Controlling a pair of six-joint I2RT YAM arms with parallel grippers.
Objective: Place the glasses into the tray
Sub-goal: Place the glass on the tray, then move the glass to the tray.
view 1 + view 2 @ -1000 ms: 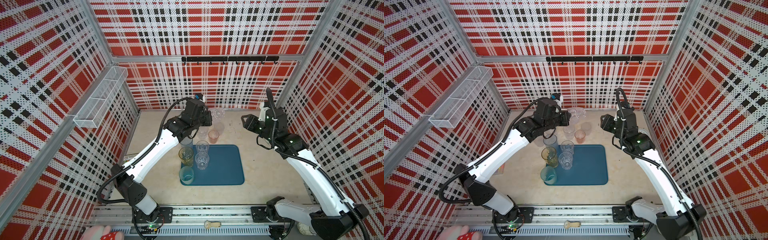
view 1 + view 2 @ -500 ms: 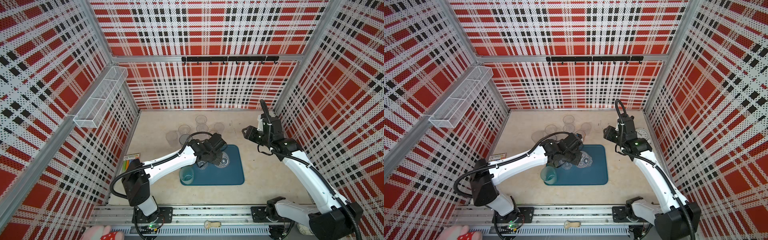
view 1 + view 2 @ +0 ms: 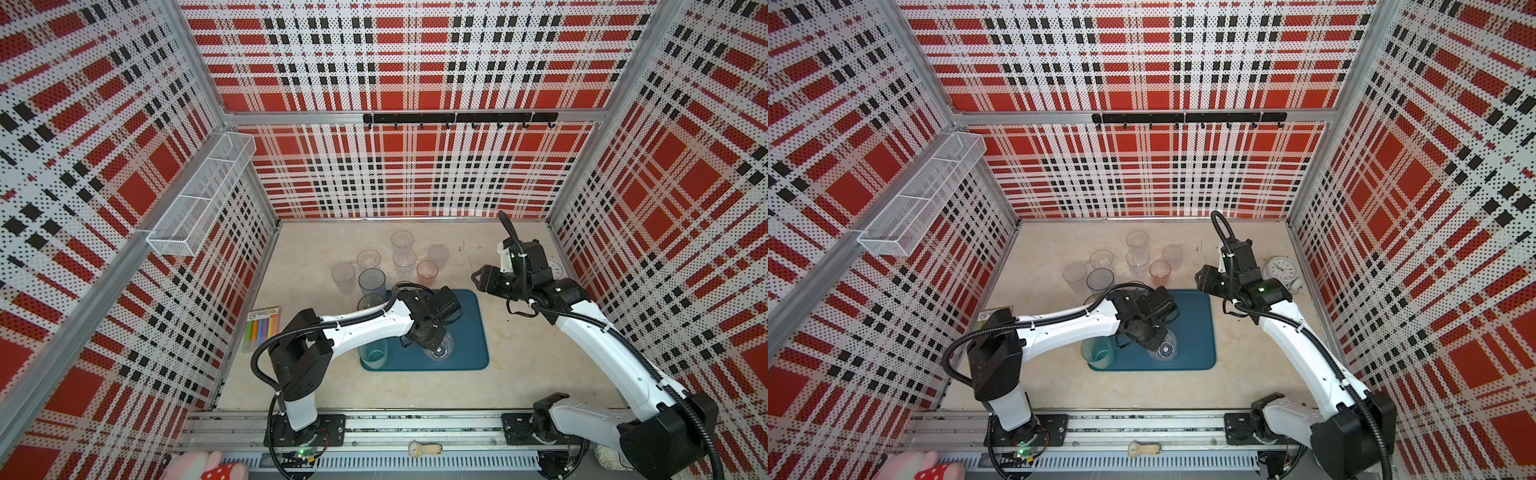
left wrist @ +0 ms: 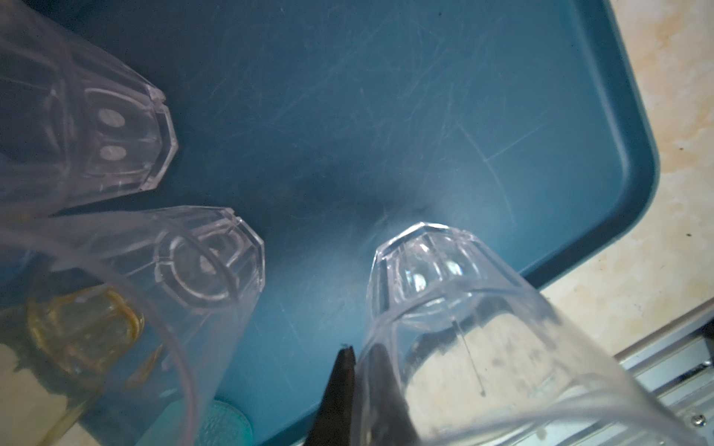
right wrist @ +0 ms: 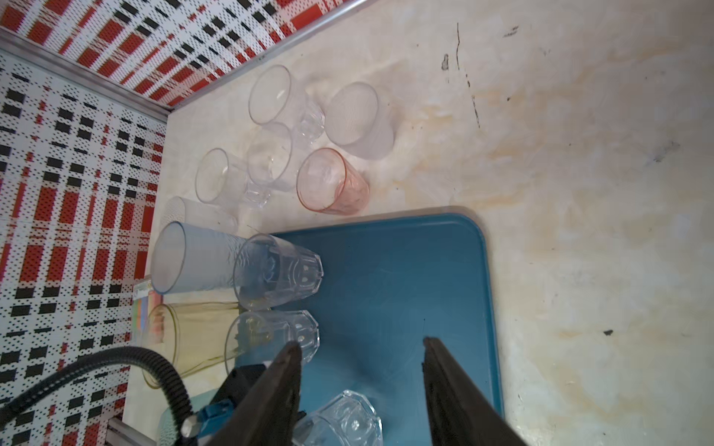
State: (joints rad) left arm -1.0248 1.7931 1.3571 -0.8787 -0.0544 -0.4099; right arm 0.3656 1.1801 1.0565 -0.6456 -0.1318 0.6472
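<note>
left gripper clamps clear glass by rim wall, over tray.
Glass hangs upright below jaws; right gripper half-open, empty, farther away.

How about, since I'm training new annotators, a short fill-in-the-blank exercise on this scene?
1. The left gripper is shut on a clear ____ over the tray.
2. On the right gripper, the jaws stand ____ and hold nothing.
3. The pink glass stands on the ____, outside the tray.
4. The white clock sits on the robot's ____ side.
Missing words: glass; open; table; right.
</note>
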